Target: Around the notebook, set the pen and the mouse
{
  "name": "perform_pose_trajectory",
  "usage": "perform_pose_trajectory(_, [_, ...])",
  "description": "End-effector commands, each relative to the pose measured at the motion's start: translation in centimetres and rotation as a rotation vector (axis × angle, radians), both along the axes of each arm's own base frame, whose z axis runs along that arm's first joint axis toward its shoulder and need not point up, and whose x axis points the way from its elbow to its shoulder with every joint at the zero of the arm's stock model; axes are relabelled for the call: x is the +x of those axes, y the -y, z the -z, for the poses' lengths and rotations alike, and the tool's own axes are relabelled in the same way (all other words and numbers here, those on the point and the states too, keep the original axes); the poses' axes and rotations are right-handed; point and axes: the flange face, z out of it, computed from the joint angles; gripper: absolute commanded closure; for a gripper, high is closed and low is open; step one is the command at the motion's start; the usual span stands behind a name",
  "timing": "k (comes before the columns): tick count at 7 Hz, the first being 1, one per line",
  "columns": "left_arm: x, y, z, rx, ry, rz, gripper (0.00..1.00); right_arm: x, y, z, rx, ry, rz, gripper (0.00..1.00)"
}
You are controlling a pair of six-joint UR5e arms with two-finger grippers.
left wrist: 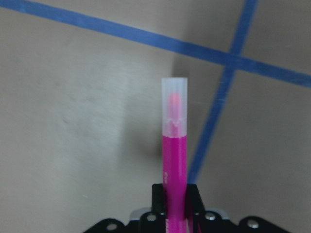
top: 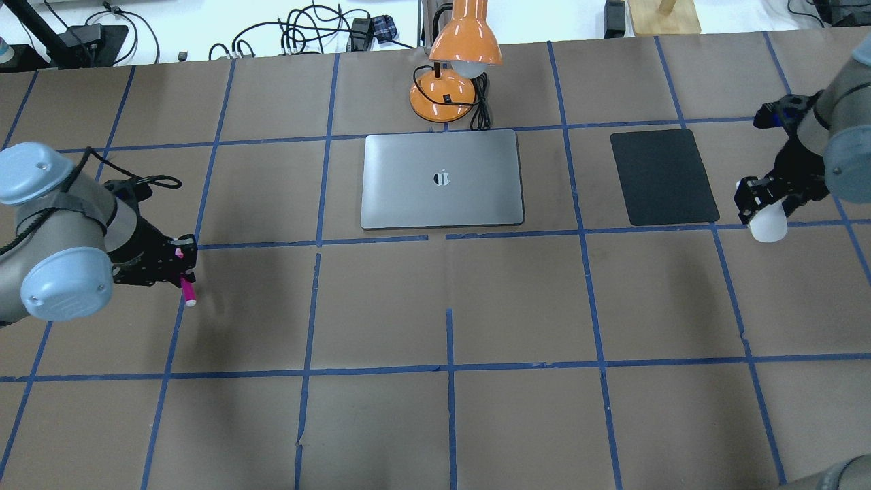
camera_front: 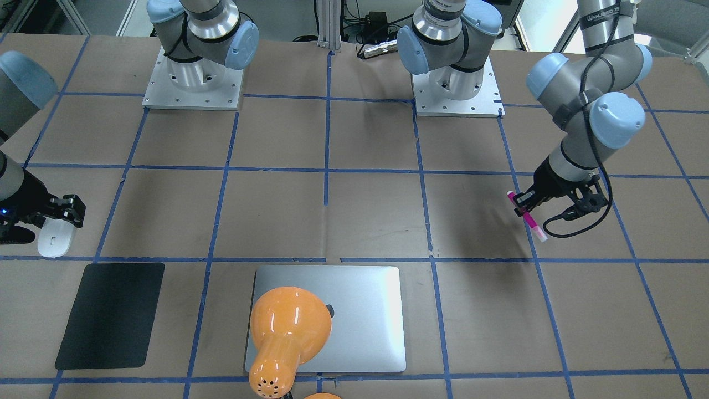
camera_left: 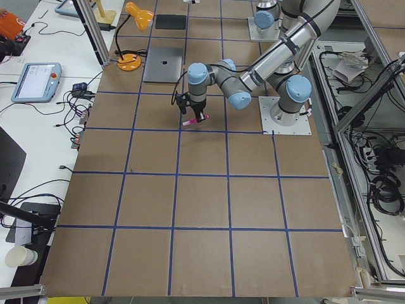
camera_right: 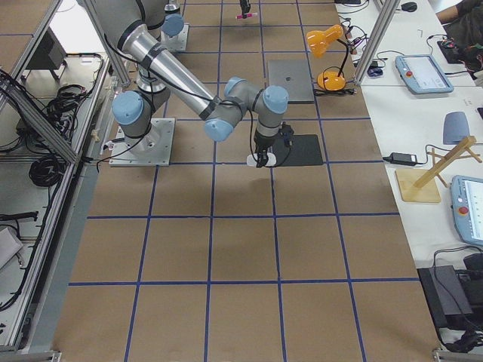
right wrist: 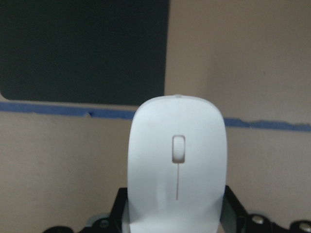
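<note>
Right in the left hand [camera_front: 523, 202], clamped tight, the slim magenta-pink pen [camera_front: 530, 218] pokes forward, pale cap leading, over the brown tabletop [top: 517, 299]. Now the right hand [camera_front: 63, 213] grips the glossy white oval mouse [right wrist: 176, 165]; just beyond it, a matte black pad [top: 663, 177]. Well off, between both hands, lies the flat silver-grey metal notebook [top: 442, 178].

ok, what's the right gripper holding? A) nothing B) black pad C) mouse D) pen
C: the right gripper is shut on the mouse, just off the black pad; the pen is in the left gripper.
</note>
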Motion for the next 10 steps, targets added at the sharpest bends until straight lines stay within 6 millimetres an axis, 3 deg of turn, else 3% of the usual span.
perform_pose_trajectory(1, [-15.2,1.4,-2.0,-0.037,0.008,-0.323,1.00,5.2,6.9,2.8,-0.010,0.055,-0.067,0.76])
perform_pose_trajectory(2, [-21.4,1.0,-2.6,-0.018,0.003,-0.478,1.00,6.0,9.0,4.1,-0.005,0.058,-0.087,0.76])
perform_pose_trajectory(4, [-33.2,-3.7,-0.6,0.101,-0.048,-0.796,1.00,5.8,10.3,7.4,0.031,0.077,-0.090,0.76])
perform_pose_trajectory(5, [-36.1,-3.0,-1.1,0.089,-0.091,-0.905,1.00,5.5,11.1,7.3,0.021,0.073,-0.089,0.75])
perform_pose_trajectory(6, [-36.9,-1.0,-1.4,0.081,-0.103,-0.966,1.00,5.4,11.5,7.6,0.022,0.074,-0.087,0.73])
perform_pose_trajectory(7, [-37.3,-0.2,0.3,0.097,-0.078,-0.983,1.00,5.4,11.2,8.6,0.039,0.079,-0.082,0.55])
perform_pose_trajectory(9, [-39.3,-1.5,4.1,0.137,-0.017,-0.973,1.00,5.3,11.4,8.3,0.040,0.078,-0.079,0.28])
perform_pose_trajectory(10, [-39.8,-1.8,5.4,0.148,0.005,-0.965,1.00,5.3,11.3,7.6,0.045,0.075,-0.052,0.21])
